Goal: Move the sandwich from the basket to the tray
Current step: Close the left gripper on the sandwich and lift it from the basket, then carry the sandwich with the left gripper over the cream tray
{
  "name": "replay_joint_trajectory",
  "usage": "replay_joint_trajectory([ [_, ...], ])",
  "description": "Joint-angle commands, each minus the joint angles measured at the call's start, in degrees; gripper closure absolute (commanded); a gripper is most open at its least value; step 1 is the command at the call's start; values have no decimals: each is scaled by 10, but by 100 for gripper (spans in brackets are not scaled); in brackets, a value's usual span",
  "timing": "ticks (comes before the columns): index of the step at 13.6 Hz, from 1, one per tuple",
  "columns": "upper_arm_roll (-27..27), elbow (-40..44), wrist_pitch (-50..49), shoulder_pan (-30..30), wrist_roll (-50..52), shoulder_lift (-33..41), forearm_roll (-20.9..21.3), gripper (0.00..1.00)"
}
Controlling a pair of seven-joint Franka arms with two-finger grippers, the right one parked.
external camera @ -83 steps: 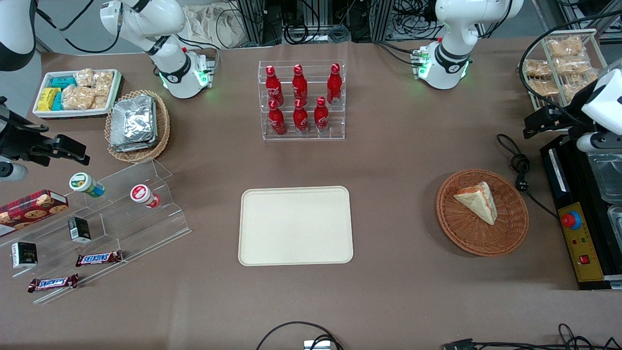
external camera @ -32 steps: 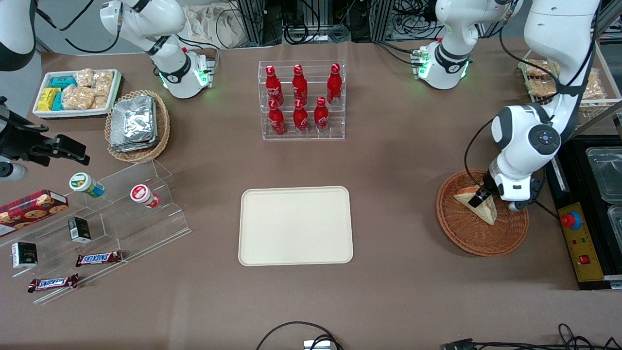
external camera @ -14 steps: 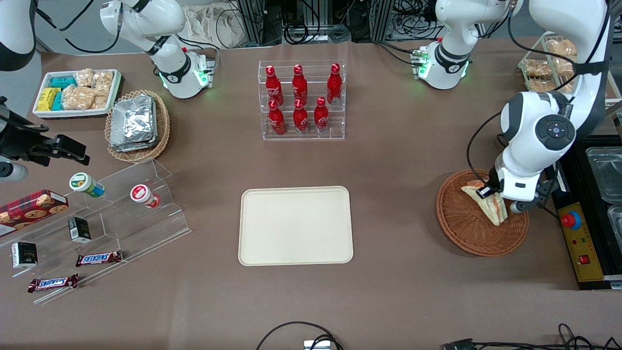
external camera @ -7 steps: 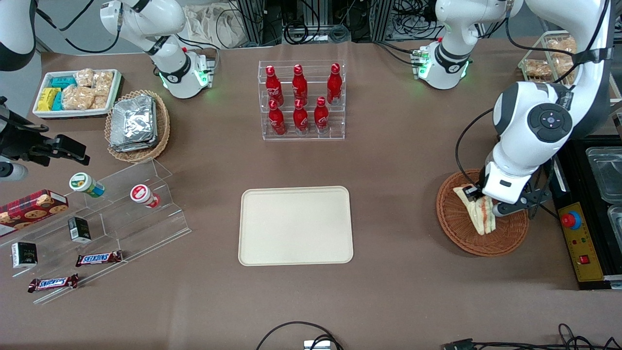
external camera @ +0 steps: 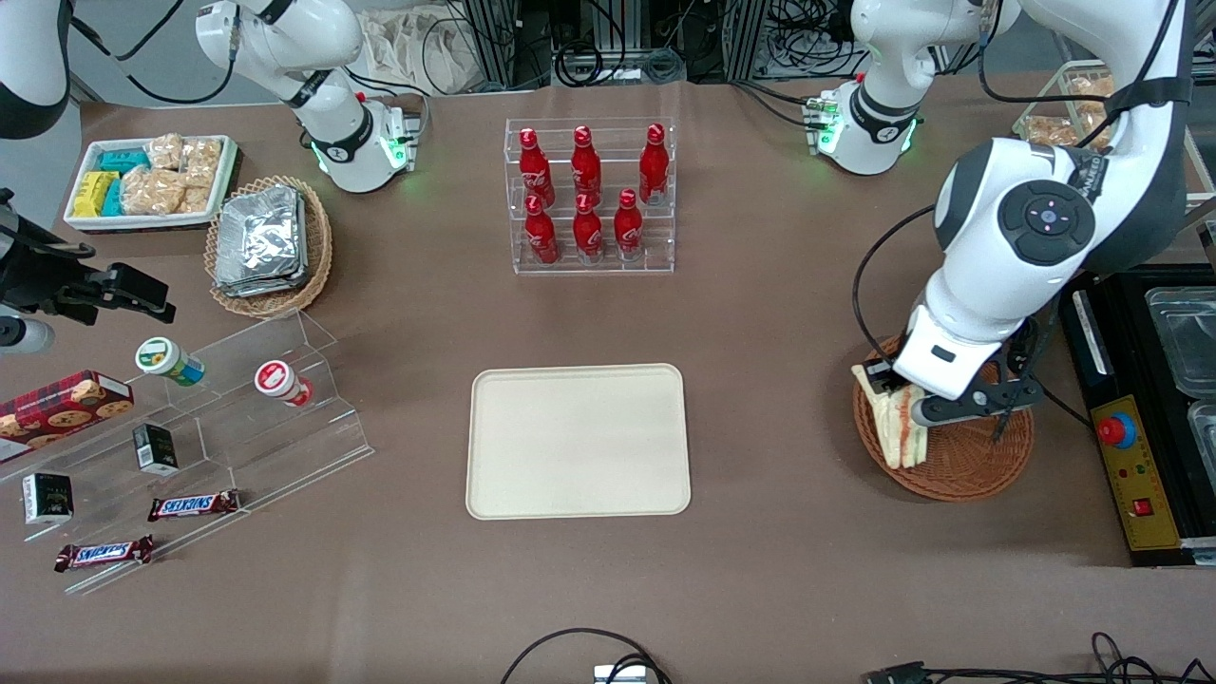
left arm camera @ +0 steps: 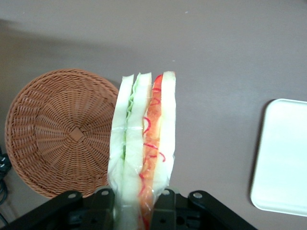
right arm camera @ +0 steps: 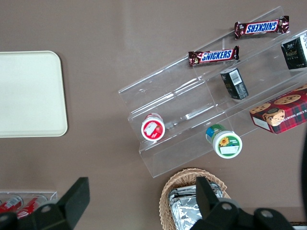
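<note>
Wicker basket (external camera: pixel 969 461) rim under gripper (external camera: pixel 898 394) clamping sandwich (external camera: pixel 896 427), tray (external camera: pixel 577 440) well apart

The arm's white body hides much of the basket (external camera: pixel 959 465) in the front view; the sandwich (left arm camera: pixel 142 148) covers the tips of the tool (left arm camera: pixel 137 211) in the wrist view; the tray (left arm camera: pixel 283 158) is cut off by the picture's edge there.

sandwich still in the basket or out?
Out. The tool grips the sandwich clear above the table, overhanging the basket rim; the basket holds nothing, and the tray is bare.
</note>
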State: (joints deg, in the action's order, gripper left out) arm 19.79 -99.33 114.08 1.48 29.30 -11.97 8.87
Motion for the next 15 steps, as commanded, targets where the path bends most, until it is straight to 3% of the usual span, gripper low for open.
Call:
replay_joint_trajectory([
  [1,1,80,-54,-23,-5,-39,6,91],
  [5,1,180,-116,-68,-4,-98,7,91],
  [12,0,262,-113,-156,2,-197,41,91],
  [15,-1,295,-104,-191,50,-253,52,91],
])
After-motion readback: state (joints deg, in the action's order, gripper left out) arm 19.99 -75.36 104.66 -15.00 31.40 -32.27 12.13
